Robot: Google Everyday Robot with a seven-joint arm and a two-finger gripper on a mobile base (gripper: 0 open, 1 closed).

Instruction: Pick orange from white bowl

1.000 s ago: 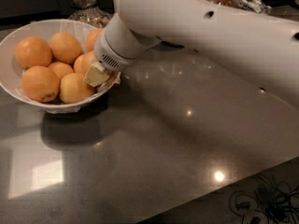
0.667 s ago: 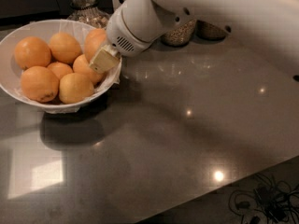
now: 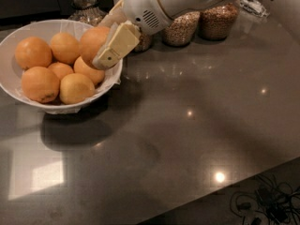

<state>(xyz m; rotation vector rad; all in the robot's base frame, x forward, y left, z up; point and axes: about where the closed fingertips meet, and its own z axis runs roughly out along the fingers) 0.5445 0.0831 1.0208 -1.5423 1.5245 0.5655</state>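
The white bowl [image 3: 70,108] stands at the left of the dark counter and holds several oranges. My gripper [image 3: 97,55] is over the bowl's right side, coming in from the upper right. It is shut and empty beside the deep orange fruit [image 3: 91,39], with a cream finger [image 3: 115,46] across the fruit's right face. The other finger is hidden behind the fruit. That orange sits among the others, near the bowl's right rim. A paler yellowish orange [image 3: 76,88] and one with a dark mark low down [image 3: 40,83] lie at the bowl's front.
Glass jars of grain [image 3: 183,27] [image 3: 219,20] stand behind the arm at the back, and another jar [image 3: 84,1] is behind the bowl. The counter's front edge runs diagonally at the lower right, with cables [image 3: 262,200] on the floor beyond it.
The gripper has risen empty at the bowl's right side. The arm has swung up and back toward the upper right.
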